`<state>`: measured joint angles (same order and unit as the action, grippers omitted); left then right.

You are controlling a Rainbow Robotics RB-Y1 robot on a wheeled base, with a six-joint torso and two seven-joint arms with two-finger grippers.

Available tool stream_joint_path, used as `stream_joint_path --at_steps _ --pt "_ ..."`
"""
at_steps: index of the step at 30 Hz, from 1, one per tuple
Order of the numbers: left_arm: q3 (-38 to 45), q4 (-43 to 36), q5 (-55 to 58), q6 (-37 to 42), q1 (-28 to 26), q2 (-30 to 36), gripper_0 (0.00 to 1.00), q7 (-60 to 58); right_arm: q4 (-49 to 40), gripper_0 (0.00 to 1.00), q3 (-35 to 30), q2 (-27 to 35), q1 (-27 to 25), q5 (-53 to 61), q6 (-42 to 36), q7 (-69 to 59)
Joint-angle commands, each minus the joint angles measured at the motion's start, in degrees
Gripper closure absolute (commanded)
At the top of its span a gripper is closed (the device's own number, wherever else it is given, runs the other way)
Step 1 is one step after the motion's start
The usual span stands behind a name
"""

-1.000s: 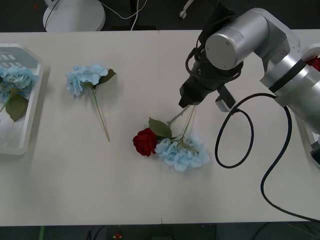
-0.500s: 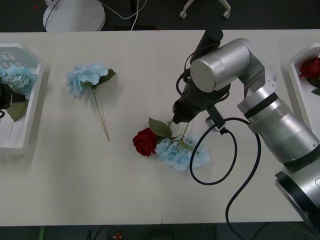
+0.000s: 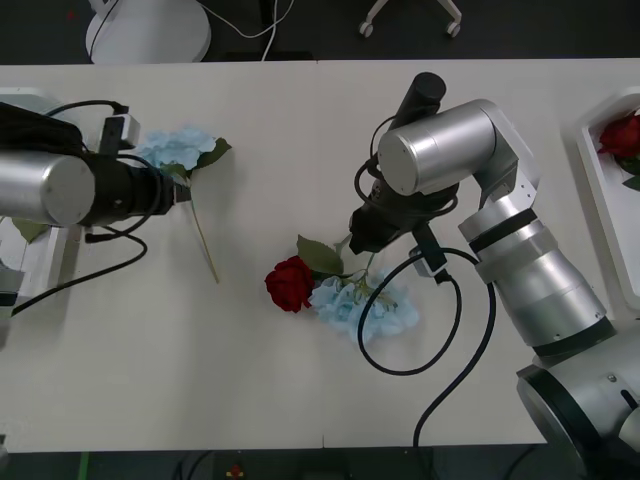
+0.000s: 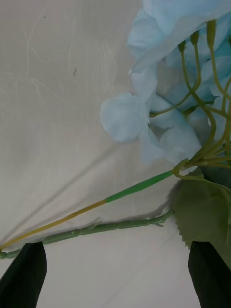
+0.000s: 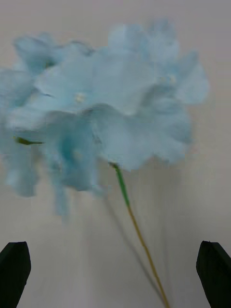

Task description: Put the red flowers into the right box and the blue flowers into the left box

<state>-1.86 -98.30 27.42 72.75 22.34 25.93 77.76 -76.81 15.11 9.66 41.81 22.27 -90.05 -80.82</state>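
Both arms are going for flowers at once here, and the right one has the trickier job. The right gripper (image 4: 115,274) hangs spread wide over 2 stems that lie nearly touching: the rose stem (image 4: 96,228) and the blue stem (image 4: 137,186) just above it. On the table the rose (image 3: 289,283) sits right against the blue cluster (image 3: 362,305), mid-table, with a leaf between them.

Biggest risk, I'd say: the fingers close on both stems together, or on the wrong one, and a blue flower ends up dragged toward the right box (image 3: 598,175), which already has a rose (image 3: 620,134) in it. Even a clean pinch on the rose stem could tug the blue cluster along if the leaves snag.

The left gripper (image 5: 115,276) is open too, hovering over the other blue flower (image 3: 178,148) near the left box (image 3: 48,250). Its stem (image 5: 139,236) is thin and lies flat on the table, so the fingers could easily slip off it or close on nothing.
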Motion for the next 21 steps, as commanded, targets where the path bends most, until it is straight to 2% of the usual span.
stream_joint_path --at_steps 1,7,14,21 --pt "-5.9 1.3 -3.3 -5.9 2.2 -1.8 0.00 -6.5 2.6 0.14 -1.2 -3.0 -0.1 -1.4 2.9 -1.0" --pt "-9.3 8.0 -6.2 -17.2 2.4 -3.3 0.00 -10.2 6.2 0.15 -1.1 -4.6 -0.1 -2.3 5.9 -0.2" --pt "-9.3 12.6 -12.7 -18.2 4.2 -5.4 0.00 -10.8 7.6 0.14 -1.1 -5.1 -0.2 -2.7 6.0 -0.2" --pt "-9.4 19.6 -13.7 -23.4 7.1 -5.9 0.00 -11.1 10.8 0.15 -1.1 -5.8 -0.2 -2.8 7.7 1.0"
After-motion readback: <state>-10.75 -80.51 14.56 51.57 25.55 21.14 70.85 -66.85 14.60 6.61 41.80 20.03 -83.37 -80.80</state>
